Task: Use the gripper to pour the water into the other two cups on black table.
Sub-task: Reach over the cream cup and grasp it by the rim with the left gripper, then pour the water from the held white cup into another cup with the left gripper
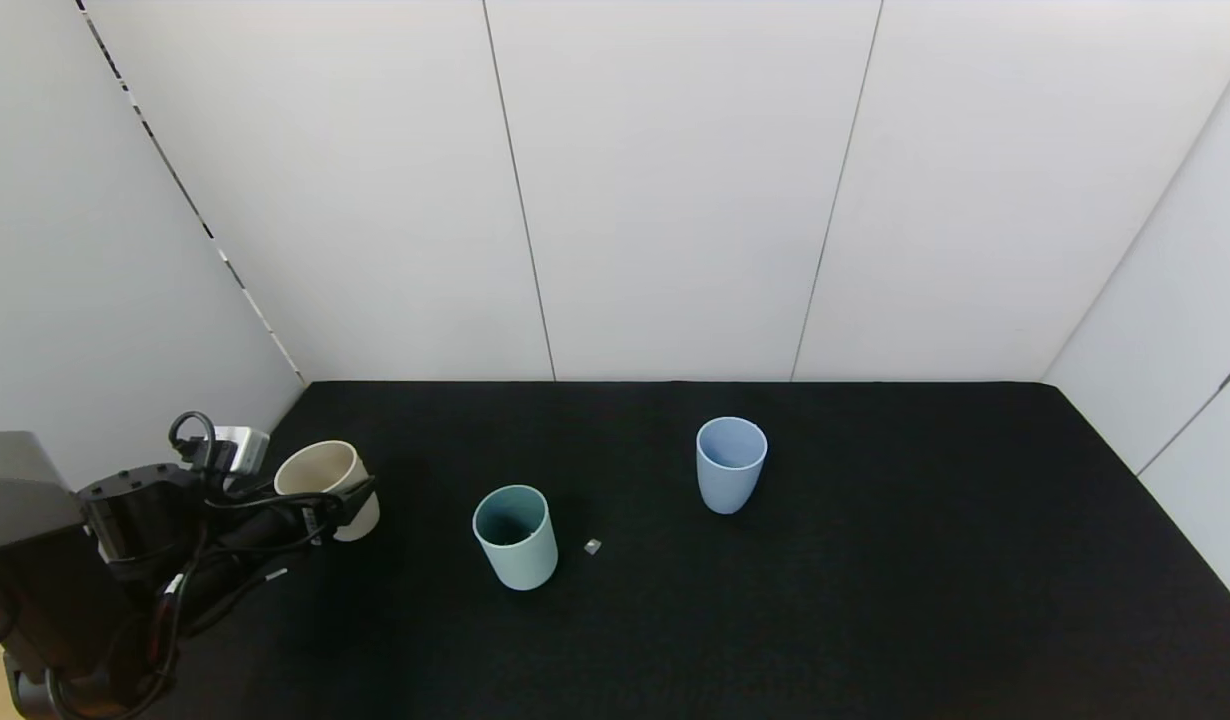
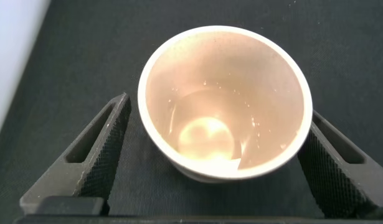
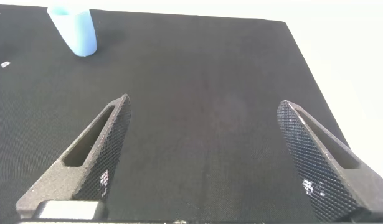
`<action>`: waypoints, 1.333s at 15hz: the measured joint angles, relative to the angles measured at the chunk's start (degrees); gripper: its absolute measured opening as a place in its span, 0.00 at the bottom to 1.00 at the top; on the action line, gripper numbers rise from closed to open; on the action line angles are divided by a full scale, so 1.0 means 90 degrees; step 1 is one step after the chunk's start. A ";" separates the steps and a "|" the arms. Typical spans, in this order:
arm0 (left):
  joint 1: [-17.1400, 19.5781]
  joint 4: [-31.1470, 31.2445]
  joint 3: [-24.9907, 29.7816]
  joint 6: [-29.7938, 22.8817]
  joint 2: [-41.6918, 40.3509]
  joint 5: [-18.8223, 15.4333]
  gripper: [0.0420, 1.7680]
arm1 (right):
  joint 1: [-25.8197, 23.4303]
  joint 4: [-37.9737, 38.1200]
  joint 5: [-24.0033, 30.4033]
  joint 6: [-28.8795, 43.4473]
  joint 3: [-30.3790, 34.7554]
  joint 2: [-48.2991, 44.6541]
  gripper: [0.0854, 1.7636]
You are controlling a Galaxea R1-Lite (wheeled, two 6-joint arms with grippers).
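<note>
A beige cup (image 1: 320, 470) stands on the black table (image 1: 875, 600) at the far left, with a little water in its bottom in the left wrist view (image 2: 223, 99). My left gripper (image 1: 347, 503) is open, one finger on each side of the beige cup, close to its wall. The teal-green cup (image 1: 515, 537) stands upright to its right. The light blue cup (image 1: 731, 465) stands farther right and back, and also shows in the right wrist view (image 3: 73, 31). My right gripper (image 3: 203, 102) is open and empty above bare table; it is out of the head view.
A small grey bit (image 1: 592, 546) lies on the table just right of the teal-green cup. White walls (image 1: 675, 200) close the table at the back and on both sides.
</note>
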 joint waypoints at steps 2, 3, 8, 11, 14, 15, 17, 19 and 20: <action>-0.0007 0.0003 -0.0061 0.0007 0.0098 0.0003 0.97 | 0.0000 -0.0003 -0.0003 0.0003 0.0000 0.0000 0.97; -0.0007 0.0003 -0.0084 0.0012 0.0134 0.0003 0.97 | 0.0000 0.0000 0.0000 0.0000 0.0000 0.0000 0.97; -0.0007 -0.0051 -0.0108 0.0034 0.0221 0.0003 0.84 | 0.0000 0.0000 -0.0003 0.0003 0.0000 0.0000 0.97; 0.0000 -0.0085 -0.0087 0.0027 0.0233 0.0012 0.70 | -0.0003 -0.0003 0.0000 0.0000 0.0000 0.0000 0.97; -0.0004 -0.0123 -0.0031 0.0024 0.0230 0.0015 0.69 | 0.0000 -0.0008 -0.0003 0.0000 0.0000 0.0000 0.97; -0.0007 -0.0122 -0.0014 0.0018 0.0218 0.0015 0.69 | 0.0000 -0.0008 0.0000 0.0000 0.0000 0.0000 0.97; -0.0014 -0.0087 0.0012 0.0019 0.0150 0.0015 0.69 | 0.0000 -0.0008 -0.0003 -0.0003 0.0000 0.0000 0.97; -0.0022 -0.0015 0.0018 0.0031 0.0034 0.0009 0.69 | 0.0000 -0.0008 -0.0003 0.0000 0.0000 0.0000 0.97; -0.0031 0.0007 0.0018 0.0049 -0.0049 0.0007 0.69 | 0.0000 -0.0008 -0.0003 0.0000 0.0000 0.0000 0.97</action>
